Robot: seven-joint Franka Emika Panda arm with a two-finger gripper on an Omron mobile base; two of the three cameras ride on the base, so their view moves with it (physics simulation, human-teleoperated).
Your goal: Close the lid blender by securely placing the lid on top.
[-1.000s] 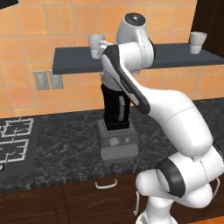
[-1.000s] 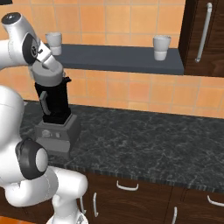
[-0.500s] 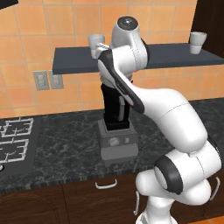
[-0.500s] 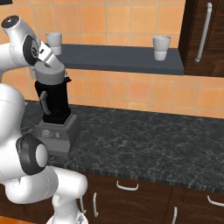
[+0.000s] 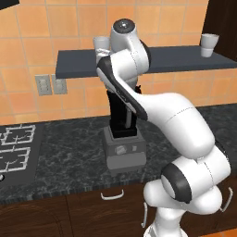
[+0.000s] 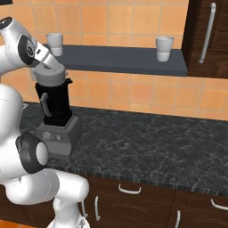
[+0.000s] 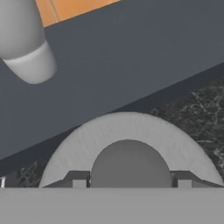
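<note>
The blender is a black jar on a boxy grey base with a round knob, standing on the dark counter; it also appears as the blender at the left of the right base view. The light-grey lid lies at the jar's mouth. My gripper comes down on it at a slant. In the hand view, my gripper is shut on the raised centre of the lid, one dark fingertip on each side. In the left base view my own arm hides the jar's top.
A dark wall shelf hangs just above and behind the jar, holding two white cups; one cup is close in the hand view. A stove lies at the left. A dark cabinet stands at the right.
My arm's upper joints have swung a little to the left over the blender. The lid stays at the jar's mouth in my grip.
</note>
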